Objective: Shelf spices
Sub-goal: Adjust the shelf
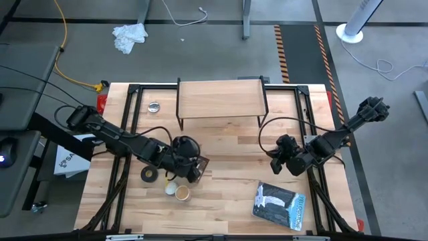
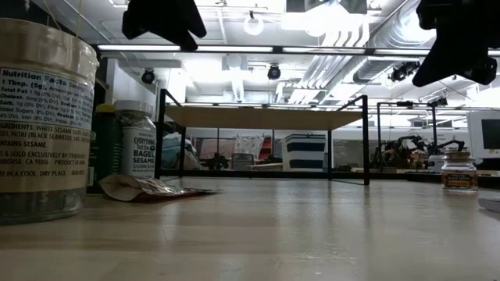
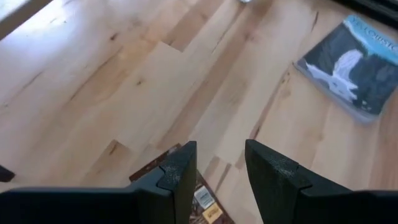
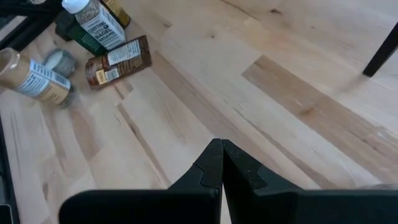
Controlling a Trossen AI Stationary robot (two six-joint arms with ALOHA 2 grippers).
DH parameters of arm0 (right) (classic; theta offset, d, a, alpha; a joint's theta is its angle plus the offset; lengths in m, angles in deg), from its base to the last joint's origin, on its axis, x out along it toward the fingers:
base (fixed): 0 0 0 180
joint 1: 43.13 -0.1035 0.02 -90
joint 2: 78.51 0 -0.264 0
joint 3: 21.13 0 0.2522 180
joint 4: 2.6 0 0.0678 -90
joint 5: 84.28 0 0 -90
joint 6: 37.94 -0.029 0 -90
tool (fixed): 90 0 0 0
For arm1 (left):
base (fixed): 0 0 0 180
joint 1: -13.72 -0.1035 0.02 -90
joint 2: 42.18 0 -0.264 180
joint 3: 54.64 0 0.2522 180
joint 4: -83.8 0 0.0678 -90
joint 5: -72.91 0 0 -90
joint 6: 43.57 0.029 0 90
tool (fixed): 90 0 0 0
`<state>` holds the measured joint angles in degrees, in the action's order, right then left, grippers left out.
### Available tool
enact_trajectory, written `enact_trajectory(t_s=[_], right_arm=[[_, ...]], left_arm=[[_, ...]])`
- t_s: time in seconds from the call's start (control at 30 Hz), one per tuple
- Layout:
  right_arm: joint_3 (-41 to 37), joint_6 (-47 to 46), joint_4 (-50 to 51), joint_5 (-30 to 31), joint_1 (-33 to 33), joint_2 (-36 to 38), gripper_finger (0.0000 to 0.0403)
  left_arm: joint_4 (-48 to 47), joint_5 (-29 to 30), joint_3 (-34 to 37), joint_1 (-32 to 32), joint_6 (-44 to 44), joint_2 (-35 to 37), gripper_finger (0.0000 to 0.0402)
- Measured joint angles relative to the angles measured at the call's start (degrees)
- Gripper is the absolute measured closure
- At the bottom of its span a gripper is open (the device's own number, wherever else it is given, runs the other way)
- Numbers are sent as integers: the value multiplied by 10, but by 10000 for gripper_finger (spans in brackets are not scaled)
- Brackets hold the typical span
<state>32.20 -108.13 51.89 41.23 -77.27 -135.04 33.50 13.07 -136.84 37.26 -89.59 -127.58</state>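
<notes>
Currently the flat brown packet (image 4: 118, 60) lies near the bench's front-left, left claw (image 3: 217, 171) parted, empty above it; right claw (image 4: 221, 163) closed. Probably light, floppy: pinch one edge.

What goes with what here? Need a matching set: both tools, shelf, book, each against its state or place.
1. left tool
2. right tool
3. shelf
4. book

A. lies flat, near right part of the table
B. shut, over bare wood
C. open, over the flat brown packet
D. stands at the table's far middle

Pairs: 1-C, 2-B, 3-D, 4-A
</notes>
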Motion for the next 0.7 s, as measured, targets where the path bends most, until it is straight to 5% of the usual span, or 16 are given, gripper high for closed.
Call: enact_trajectory(t_s=[0.43,0.7], right_arm=[[0,1,-3,0,0,0,403],[0,6,-1,-38,0,0,403]], left_arm=[[2,-33,0,-27,96,0,270],[-61,-183,-59,-20,177,2,270]])
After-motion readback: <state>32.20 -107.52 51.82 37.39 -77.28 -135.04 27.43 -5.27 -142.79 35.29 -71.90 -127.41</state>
